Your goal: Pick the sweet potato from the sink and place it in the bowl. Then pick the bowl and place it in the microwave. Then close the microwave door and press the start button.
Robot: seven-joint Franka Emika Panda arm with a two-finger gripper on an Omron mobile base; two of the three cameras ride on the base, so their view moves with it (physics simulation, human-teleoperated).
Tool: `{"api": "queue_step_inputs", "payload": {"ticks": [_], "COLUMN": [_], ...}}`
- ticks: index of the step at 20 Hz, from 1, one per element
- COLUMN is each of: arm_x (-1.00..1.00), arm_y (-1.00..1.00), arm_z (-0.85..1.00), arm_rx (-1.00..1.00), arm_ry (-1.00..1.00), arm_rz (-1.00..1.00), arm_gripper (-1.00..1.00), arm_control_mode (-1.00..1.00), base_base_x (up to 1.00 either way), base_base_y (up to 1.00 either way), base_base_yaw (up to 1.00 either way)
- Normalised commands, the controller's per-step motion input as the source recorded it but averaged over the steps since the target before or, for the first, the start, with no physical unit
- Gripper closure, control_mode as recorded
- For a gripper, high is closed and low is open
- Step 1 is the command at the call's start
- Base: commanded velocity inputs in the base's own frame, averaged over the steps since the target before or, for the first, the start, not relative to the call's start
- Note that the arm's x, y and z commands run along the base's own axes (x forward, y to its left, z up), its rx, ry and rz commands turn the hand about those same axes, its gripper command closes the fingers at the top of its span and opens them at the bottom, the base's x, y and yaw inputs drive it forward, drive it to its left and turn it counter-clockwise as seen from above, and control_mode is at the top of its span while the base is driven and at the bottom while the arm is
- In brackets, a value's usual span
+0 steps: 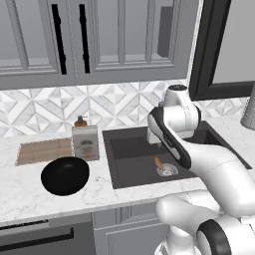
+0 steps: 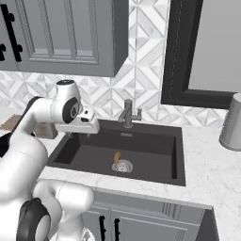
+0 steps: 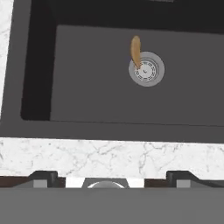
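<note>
My gripper is wide open, holding nothing. The sweet potato lies in the sink, touching the drain (ahead of my hand), pointing away from me

Below the hand, the sink looks matt dark grey, its drain ribbed silver metal. The sweet potato is smooth, dull orange-tan. The tabletop nearest the hand is polished veined white marble. The bowl is glossy black.
</note>
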Motion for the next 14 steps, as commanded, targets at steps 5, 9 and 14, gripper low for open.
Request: {"api": "queue_step_inputs", "payload": {"ticks": [5, 9, 14], "arm_x": [0.12, 0.41, 0.25], "arm_y": [-0.14, 0.00, 0.00], "arm_z": [-0.64, -0.55, -0.58], "arm_rx": [-0.03, -0.09, -0.07], "arm_ry": [0.10, 0.09, 0.08], "arm_rz": [-0.07, -0.15, -0.16], "arm_gripper": [-1.00, -1.00, -1.00], "arm_control_mode": [-1.00, -1.00, -1.00], "base_base_x": [0.00, 0.00, 0.00], "base_base_y": [0.00, 0.00, 0.00], "base_base_yaw": [0.00, 0.00, 0.00]}}
